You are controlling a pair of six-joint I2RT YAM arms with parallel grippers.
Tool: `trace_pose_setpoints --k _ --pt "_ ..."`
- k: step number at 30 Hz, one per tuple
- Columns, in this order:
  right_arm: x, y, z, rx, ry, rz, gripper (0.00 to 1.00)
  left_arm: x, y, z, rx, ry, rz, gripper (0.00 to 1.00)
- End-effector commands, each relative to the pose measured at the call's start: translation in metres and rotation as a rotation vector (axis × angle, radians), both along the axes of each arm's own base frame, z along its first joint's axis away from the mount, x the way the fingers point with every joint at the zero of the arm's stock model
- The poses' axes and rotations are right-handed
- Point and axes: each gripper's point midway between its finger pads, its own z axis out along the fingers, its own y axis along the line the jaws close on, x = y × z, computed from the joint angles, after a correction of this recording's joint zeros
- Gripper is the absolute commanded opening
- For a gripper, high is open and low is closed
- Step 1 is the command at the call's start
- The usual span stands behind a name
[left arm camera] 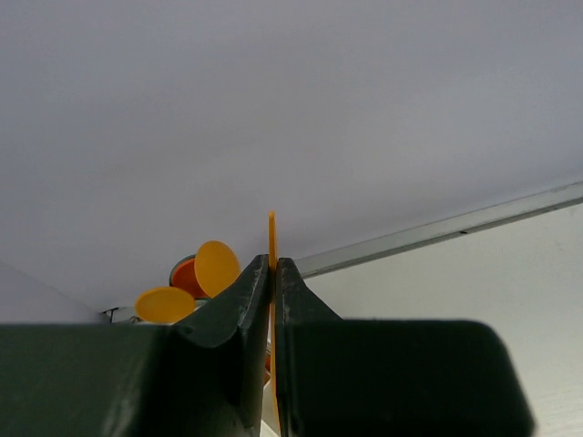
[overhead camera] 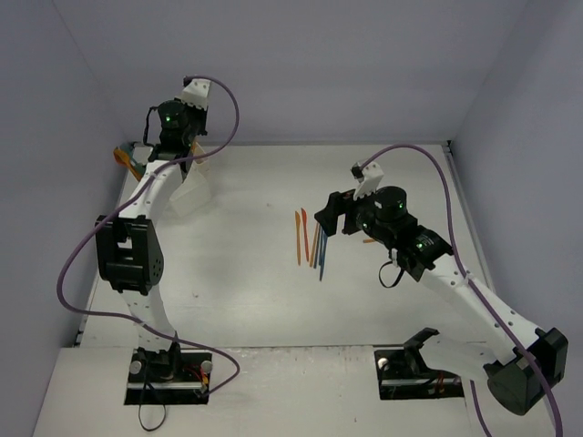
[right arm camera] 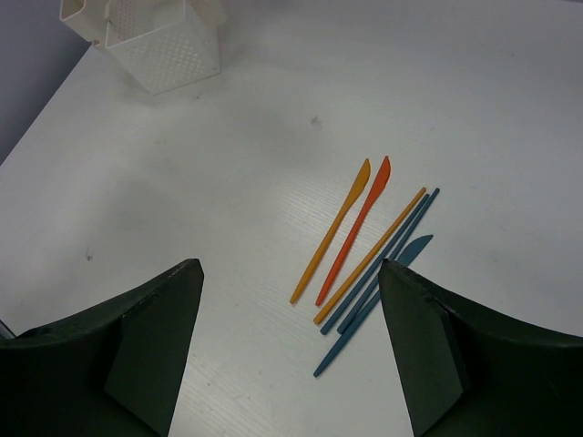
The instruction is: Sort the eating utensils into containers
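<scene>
The right gripper [right arm camera: 289, 273] is held wide open and empty over the loose utensils [right arm camera: 364, 246], which are laid side by side at mid-frame in the top view. In the right wrist view their long axes run from lower left to upper right, obliquely across the gap between the fingers; the right arm is clearly the nearer. The bins [overhead camera: 189, 196] are placed at upper left, where an orange utensil [left arm camera: 271, 228] is pinched edge-on in the closed left gripper [left arm camera: 271, 266].
</scene>
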Motion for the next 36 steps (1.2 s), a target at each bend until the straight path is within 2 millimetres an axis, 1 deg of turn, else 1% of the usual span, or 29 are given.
trace_pose_setpoints --k 1,7,14,17,19,21,25,27,29,30,33,34,35,36 --pt "0.005 0.004 0.008 0.012 -0.035 0.015 0.75 0.002 0.004 0.053 -0.054 -0.191 -0.016 0.00" --pt "0.006 0.002 0.004 0.003 -0.027 0.010 0.75 0.006 0.005 0.023 -0.077 -0.162 -0.010 0.00" --pt "0.003 0.002 -0.001 0.000 -0.014 0.016 0.74 0.005 0.008 -0.001 -0.024 -0.127 -0.009 0.01" --pt "0.003 0.001 -0.005 -0.002 -0.006 0.010 0.74 0.002 0.012 -0.011 -0.009 -0.108 0.008 0.05" --pt "0.003 0.001 -0.006 0.000 -0.001 0.007 0.74 -0.001 0.013 -0.018 0.000 -0.093 0.017 0.13" --pt "0.002 -0.001 -0.007 0.002 0.000 -0.002 0.74 -0.005 0.014 -0.020 0.003 -0.086 0.021 0.20" --pt "0.002 -0.004 -0.015 -0.006 0.019 -0.022 0.73 -0.016 0.015 -0.010 -0.019 -0.096 0.022 0.41" --pt "0.003 -0.006 -0.017 -0.003 0.026 -0.041 0.72 -0.021 0.015 -0.005 -0.029 -0.105 0.026 0.45" --pt "0.006 -0.011 -0.022 -0.006 0.045 -0.086 0.68 -0.030 0.016 0.008 -0.056 -0.122 0.032 0.56" --pt "0.008 -0.013 -0.027 -0.014 0.062 -0.107 0.67 -0.034 0.017 0.015 -0.071 -0.132 0.036 0.59" --pt "0.014 -0.020 -0.039 -0.023 0.116 -0.185 0.62 -0.057 0.018 0.043 -0.139 -0.173 0.053 0.70" --pt "0.017 -0.021 -0.044 -0.024 0.137 -0.209 0.61 -0.067 0.019 0.054 -0.164 -0.186 0.061 0.72" --pt "0.017 -0.023 -0.051 -0.035 0.162 -0.222 0.60 -0.072 0.019 0.059 -0.177 -0.191 0.065 0.74" --pt "0.016 -0.025 -0.061 -0.051 0.193 -0.239 0.59 -0.078 0.019 0.060 -0.192 -0.176 0.069 0.75"
